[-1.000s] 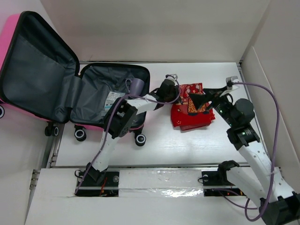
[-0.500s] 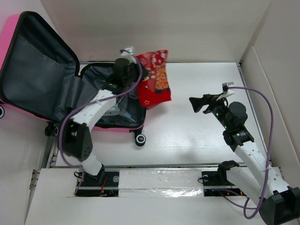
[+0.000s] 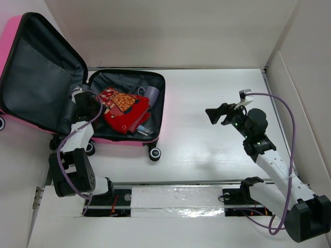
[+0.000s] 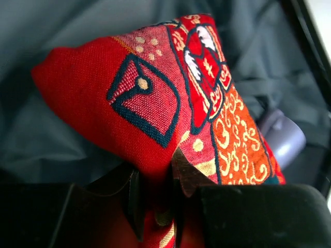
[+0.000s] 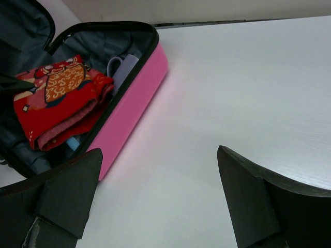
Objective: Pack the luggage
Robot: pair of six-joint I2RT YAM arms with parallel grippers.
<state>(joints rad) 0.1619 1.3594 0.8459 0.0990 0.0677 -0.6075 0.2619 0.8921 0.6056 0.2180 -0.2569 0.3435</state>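
The pink luggage (image 3: 41, 77) sits wide open at the left edge of the white tabletop (image 3: 207, 155), with its grey-lined lid tipped back past the far-left corner. The red patterned pouch (image 3: 124, 111) is lying inside the lower half, on the grey lining. A pale purple cup (image 3: 151, 93) is tucked just beside it, against the right wall. The left gripper (image 4: 155, 181) is down in the case too, fingers (image 4: 132, 194) pinched tight on a fold of the pouch fabric. The right gripper (image 5: 158, 170) hangs over the right half of the tabletop, well apart from the case, jaws spread wide with nothing between them.
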